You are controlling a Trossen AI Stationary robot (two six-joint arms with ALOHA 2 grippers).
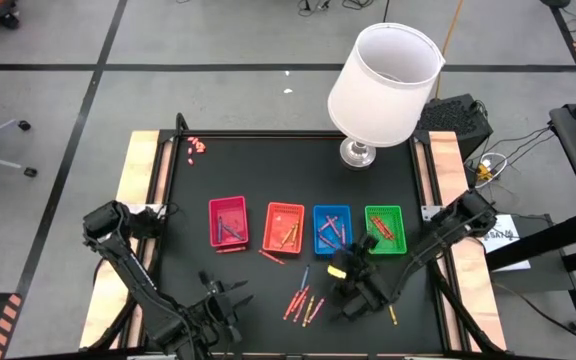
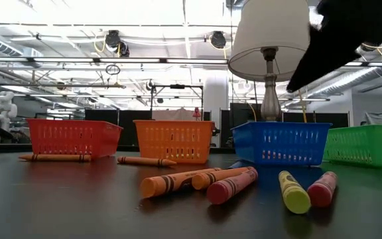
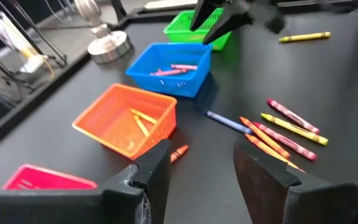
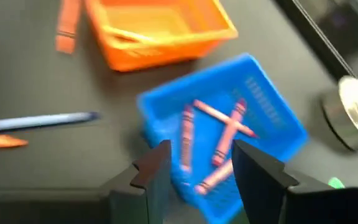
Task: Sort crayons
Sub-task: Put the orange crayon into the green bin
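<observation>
- Thin wax crayons (image 1: 303,303) lie loose at lower centre; others sit in the blue mesh tray (image 4: 278,112).
- My right gripper (image 4: 197,167) hovers over that tray, fingers parted, empty.
- My left gripper (image 3: 197,171), lower left, open, idle.
- I risk clipping the tray rim if I descend carelessly.

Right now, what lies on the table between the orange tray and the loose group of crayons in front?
A blue crayon and an orange one lie there, between the orange tray and the loose group of crayons; otherwise black table. The left wrist view shows them best.
</observation>
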